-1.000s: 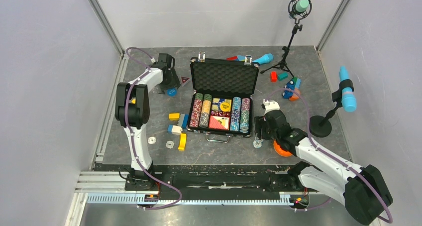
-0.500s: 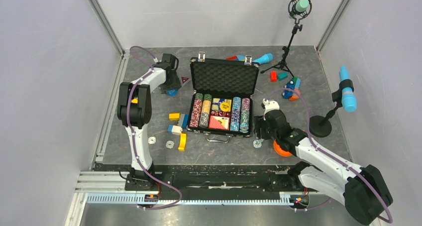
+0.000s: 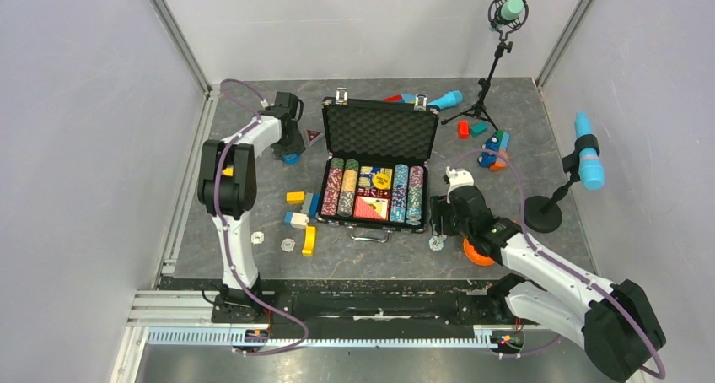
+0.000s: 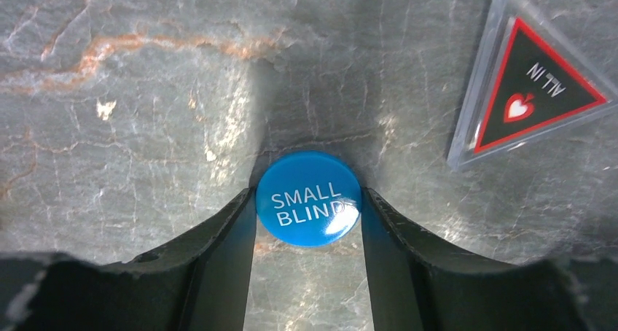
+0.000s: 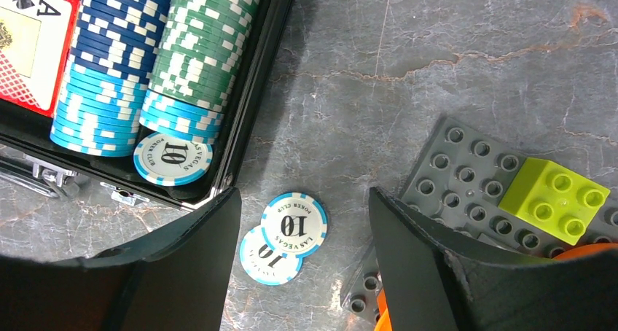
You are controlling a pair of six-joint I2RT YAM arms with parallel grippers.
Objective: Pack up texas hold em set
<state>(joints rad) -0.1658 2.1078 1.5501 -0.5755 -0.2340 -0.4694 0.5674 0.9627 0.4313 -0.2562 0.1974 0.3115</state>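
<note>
- Left gripper (image 4: 308, 200): lowered to the table (image 4: 146, 90), with its two dark fingers (image 4: 218, 258) drawn in narrow and pressed against opposite edges of a small round disc.
- Dealer button (image 4: 308, 198): the blue disc marked "SMALL BLIND", lying flat on the table directly between the left fingertips and touching both.
- All-in marker (image 4: 532, 90): a clear-edged black and red triangle, flat on the table beyond the right finger of the left gripper, well apart from it.
- Briefcase (image 3: 381, 130): open between the two grippers, with the foam-lined lid raised. Its near right corner lies just outside the left finger of the right gripper.
- Chip rows (image 5: 197, 61): blue, light blue and green stacks lie on their sides in the case, ahead and left of the right gripper. One "10" chip lies flat at their near end.
- Right gripper (image 5: 304, 200): low over the table, fingers (image 5: 189, 258) spread wide, holding nothing.
- Loose chips (image 5: 294, 224): two overlapping "10" chips on the table, in the gap between the right fingers and touching neither.
- Grey baseplate (image 5: 452, 170): just beside the right finger, carrying a lime block (image 5: 554, 200).
</note>
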